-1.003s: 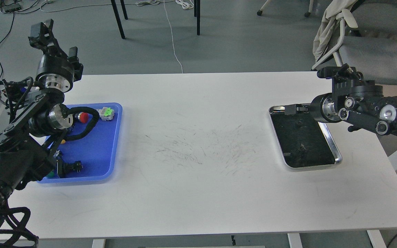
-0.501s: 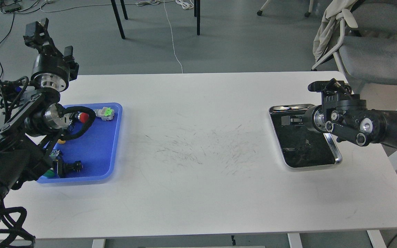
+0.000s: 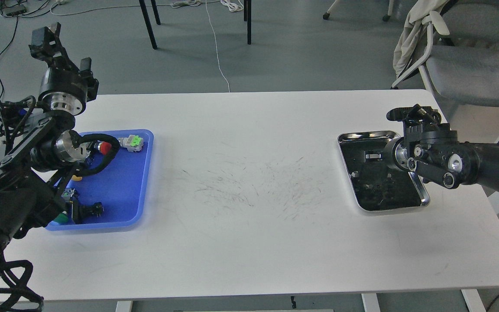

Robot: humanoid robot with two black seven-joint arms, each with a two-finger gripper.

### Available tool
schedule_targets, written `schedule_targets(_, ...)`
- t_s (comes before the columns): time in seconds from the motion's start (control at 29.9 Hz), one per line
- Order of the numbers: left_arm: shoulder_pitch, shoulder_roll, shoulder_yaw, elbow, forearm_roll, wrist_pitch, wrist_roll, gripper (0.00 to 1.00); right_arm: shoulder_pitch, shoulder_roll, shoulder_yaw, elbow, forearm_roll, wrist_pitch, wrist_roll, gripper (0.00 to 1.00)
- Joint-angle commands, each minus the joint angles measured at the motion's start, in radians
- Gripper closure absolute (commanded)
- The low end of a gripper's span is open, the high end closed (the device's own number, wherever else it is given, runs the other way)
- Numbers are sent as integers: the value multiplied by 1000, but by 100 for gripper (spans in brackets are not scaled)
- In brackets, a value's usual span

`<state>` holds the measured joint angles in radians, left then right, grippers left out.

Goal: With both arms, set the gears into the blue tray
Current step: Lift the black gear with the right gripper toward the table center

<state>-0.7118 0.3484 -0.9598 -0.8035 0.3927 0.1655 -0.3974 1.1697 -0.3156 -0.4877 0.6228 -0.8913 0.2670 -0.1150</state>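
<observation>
The blue tray [image 3: 124,190] sat on the white table [image 3: 249,251], far to the left of the steel tray [image 3: 422,201]. Small dark bits lay on the steel tray's black liner; I could not tell if they were gears. The right gripper [image 3: 373,155] pointed over the steel tray, too dark to tell its gap. The left gripper [image 3: 61,50] was raised behind the blue tray, fingers spread, holding nothing. Button switches [image 3: 106,147] lay in the blue tray.

Left arm [image 3: 20,173] bent upward at table's [image 3: 249,182] left edge; left gripper [image 3: 61,50] raised beyond far-left corner, fingers spread apart. Right arm [image 3: 470,164] reaches in low from table's right edge; right gripper [image 3: 373,156] dark, state unreadable.
</observation>
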Motion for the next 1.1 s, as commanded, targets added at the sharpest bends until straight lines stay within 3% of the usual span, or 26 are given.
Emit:
schedule_targets(0.0, 0, 1, 1, 0, 0, 0, 0, 2, -10, 12, 0, -31, 2, 0, 0, 31)
schedule_targets(0.2, 2, 3, 1, 0, 0, 0, 0, 2, -12, 21, 0, -40, 2, 3, 0, 40)
schedule_targets(0.4, 2, 4, 1, 0, 0, 0, 0, 2, -12, 32, -2, -37, 2, 8, 0, 61)
schedule_targets(0.5, 2, 4, 3, 0, 0, 0, 0, 2, -12, 32, -3, -40, 0, 11, 1, 81)
schedule_targets(0.9, 2, 6, 1, 0, 0, 0, 0, 2, 13, 36, 5, -28, 5, 9, 1, 95)
schedule_targets(1.07, 2, 14, 3, 0, 0, 0, 2, 2, 155, 18, 18, 56, 14, 6, 0, 96)
